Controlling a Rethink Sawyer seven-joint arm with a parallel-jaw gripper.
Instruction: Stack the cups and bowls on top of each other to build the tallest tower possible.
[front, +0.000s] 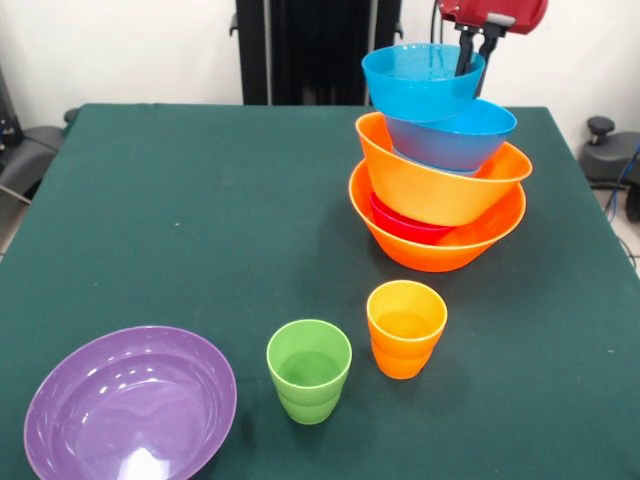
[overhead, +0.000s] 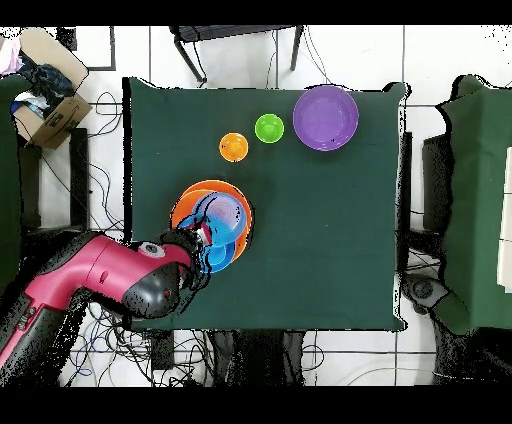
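The tower (front: 437, 190) leans at the right of the table. A large orange bowl (front: 440, 250) is its base, holding a red bowl (front: 405, 225), a second orange bowl (front: 430, 185), a blue bowl (front: 455, 140) and a tilted blue bowl (front: 415, 80) on top. My gripper (front: 476, 58) hangs over that top bowl, closed on its rim, with one finger inside and one outside. A green cup (front: 309, 370) and an orange cup (front: 405, 328) stand upright near the front. The wide purple bowl (front: 130, 405) rests at the front left. From overhead, my gripper (overhead: 200, 240) covers part of the tower (overhead: 220, 205).
The green table (front: 200, 200) carries everything. Seen from overhead, the purple bowl (overhead: 326, 117), green cup (overhead: 268, 128) and orange cup (overhead: 233, 147) line up near the far edge. A cardboard box (overhead: 50, 115) sits on the floor beyond the table's left side.
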